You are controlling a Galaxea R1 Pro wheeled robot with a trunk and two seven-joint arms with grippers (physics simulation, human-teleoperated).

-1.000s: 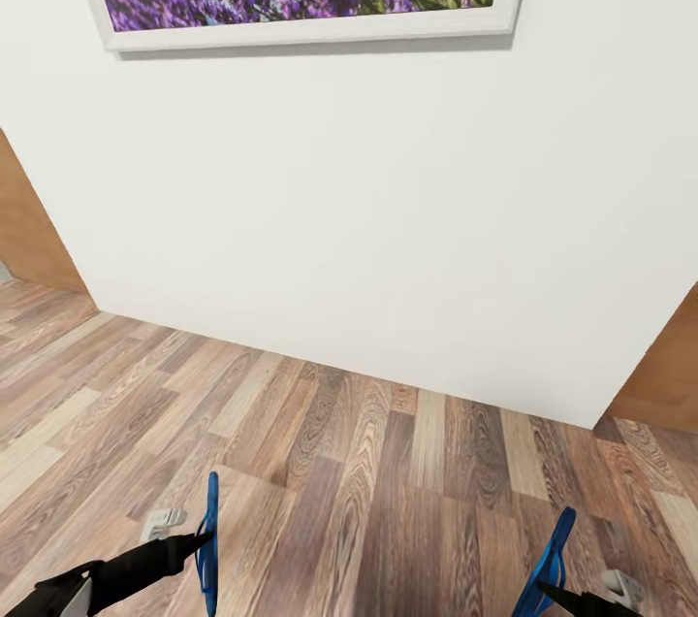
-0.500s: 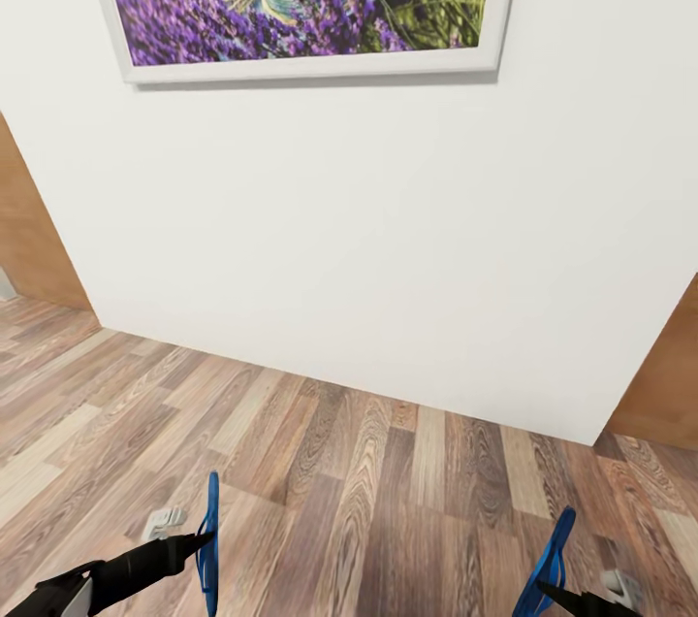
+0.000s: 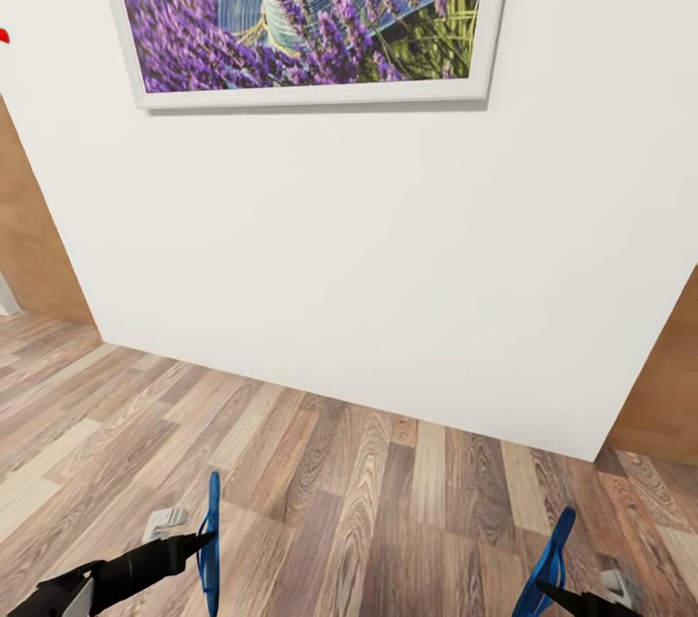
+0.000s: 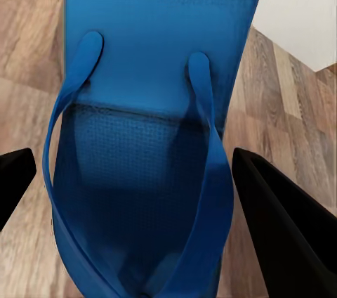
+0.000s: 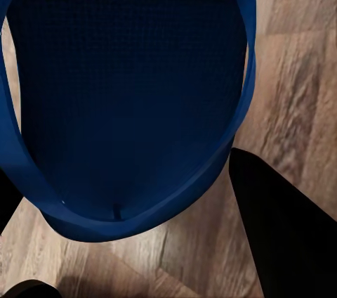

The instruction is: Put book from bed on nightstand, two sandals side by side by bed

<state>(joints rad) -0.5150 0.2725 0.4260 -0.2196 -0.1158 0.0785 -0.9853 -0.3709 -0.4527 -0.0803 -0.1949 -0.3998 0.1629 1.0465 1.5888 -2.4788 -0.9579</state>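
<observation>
A: What does the left gripper [image 3: 206,539] have?

B: A blue sandal [image 3: 210,542], clamped between its jaws and held on edge above the floor [image 3: 388,491]. In the left wrist view the sandal [image 4: 147,129] runs out from between the two black fingers [image 4: 288,235], straps facing the camera, sole reaching past the fingertips.

A: And the right gripper [image 3: 543,588]?

B: Its jaws are closed on the other sandal [image 3: 550,559], also on edge, tilted a little. In the right wrist view the rounded end of that sandal [image 5: 126,101] sits between the fingers [image 5: 288,228], with wood planks beyond it.

A: Are the two sandals close together?

B: No, well apart, one in each gripper, both off the floor.

A: What lies ahead of the jaws?

B: A white wall [image 3: 368,248] meeting the plank floor, and high on it a white-framed picture [image 3: 310,6] of purple lavender with a blue-grey hat. Brown wooden panels [image 3: 34,248] flank the wall on either side.
</observation>
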